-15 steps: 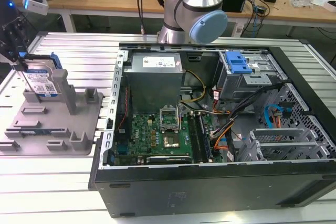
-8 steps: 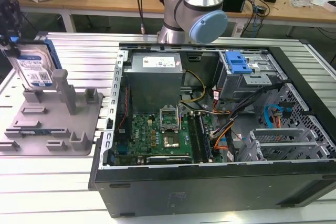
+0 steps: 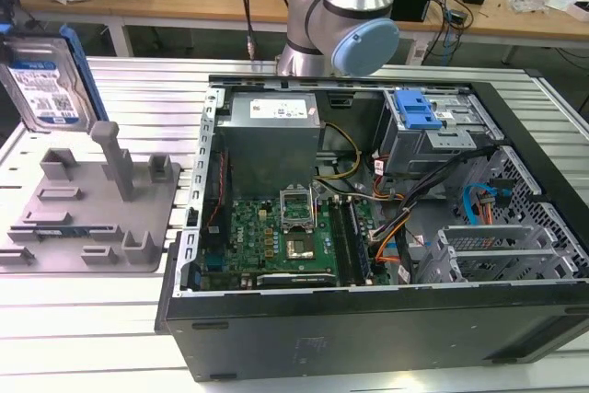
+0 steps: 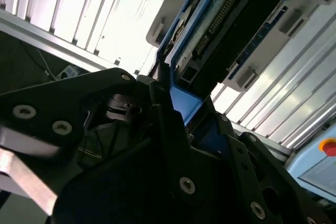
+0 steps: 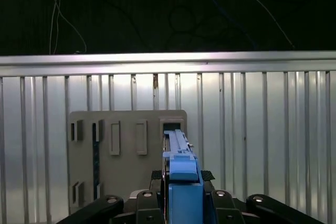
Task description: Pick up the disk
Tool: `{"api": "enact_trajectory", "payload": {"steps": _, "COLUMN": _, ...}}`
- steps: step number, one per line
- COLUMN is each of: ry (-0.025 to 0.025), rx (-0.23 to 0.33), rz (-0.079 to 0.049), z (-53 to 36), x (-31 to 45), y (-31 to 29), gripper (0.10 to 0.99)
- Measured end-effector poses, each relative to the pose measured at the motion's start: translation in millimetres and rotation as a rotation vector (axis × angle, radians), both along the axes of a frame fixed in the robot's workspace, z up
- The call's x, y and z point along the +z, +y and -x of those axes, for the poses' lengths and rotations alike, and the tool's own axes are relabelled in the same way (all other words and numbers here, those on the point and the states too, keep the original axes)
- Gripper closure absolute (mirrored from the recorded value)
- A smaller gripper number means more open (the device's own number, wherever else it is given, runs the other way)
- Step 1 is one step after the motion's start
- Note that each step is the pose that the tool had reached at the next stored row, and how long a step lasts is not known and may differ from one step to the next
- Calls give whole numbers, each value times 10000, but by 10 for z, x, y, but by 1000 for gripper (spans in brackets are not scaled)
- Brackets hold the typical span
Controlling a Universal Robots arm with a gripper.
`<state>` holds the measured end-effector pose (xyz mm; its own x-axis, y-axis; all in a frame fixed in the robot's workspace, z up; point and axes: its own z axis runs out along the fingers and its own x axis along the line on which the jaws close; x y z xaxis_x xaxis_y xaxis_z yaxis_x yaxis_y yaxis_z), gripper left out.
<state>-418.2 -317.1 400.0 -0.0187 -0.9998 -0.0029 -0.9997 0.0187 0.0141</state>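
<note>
Hand (image 5: pixel 181 203) clamped on disk (image 3: pixel 44 80), fingers (image 4: pixel 173 145) gripping its blue rail end. Disk held upright in hand, clear above grey fixture tray (image 3: pixel 87 218) on ribbed worktop (image 3: pixel 110 319).

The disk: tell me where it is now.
The disk is at the exterior view's far left, lifted above the grey tray, clamped in the gripper.

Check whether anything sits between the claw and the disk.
Nothing visible does. In the first wrist view the claw grips the disk edge-on by its blue rails, and the exterior view shows the disk held above the grey fixture tray.
</note>
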Motion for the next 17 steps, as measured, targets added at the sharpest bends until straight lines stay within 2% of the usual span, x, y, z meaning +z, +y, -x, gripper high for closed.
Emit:
{"api": "enact_trajectory", "payload": {"steps": 3, "ry": 1, "rx": 0, "rz": 0, "z": 0, "x": 164, "y": 0, "gripper": 722}}
{"api": "enact_trajectory", "payload": {"steps": 5, "ry": 0, "rx": 0, "rz": 0, "z": 0, "x": 324, "y": 0, "gripper": 722}}
{"api": "enact_trajectory", "payload": {"steps": 7, "ry": 0, "rx": 0, "rz": 0, "z": 0, "x": 435, "y": 0, "gripper": 722}}
{"api": "enact_trajectory", "payload": {"steps": 8, "ry": 2, "rx": 0, "rz": 0, "z": 0, "x": 517, "y": 0, "gripper": 722}}
{"api": "enact_trajectory", "payload": {"steps": 12, "ry": 0, "rx": 0, "rz": 0, "z": 0, "x": 708, "y": 0, "gripper": 722}}
{"api": "enact_trajectory", "payload": {"steps": 13, "ry": 1, "rx": 1, "rz": 0, "z": 0, "x": 786, "y": 0, "gripper": 722}}
{"api": "enact_trajectory", "payload": {"steps": 14, "ry": -1, "rx": 1, "rz": -2, "z": 0, "x": 810, "y": 0, "gripper": 722}}
{"api": "enact_trajectory", "payload": {"steps": 17, "ry": 1, "rx": 1, "rz": -1, "z": 0, "x": 813, "y": 0, "gripper": 722}}
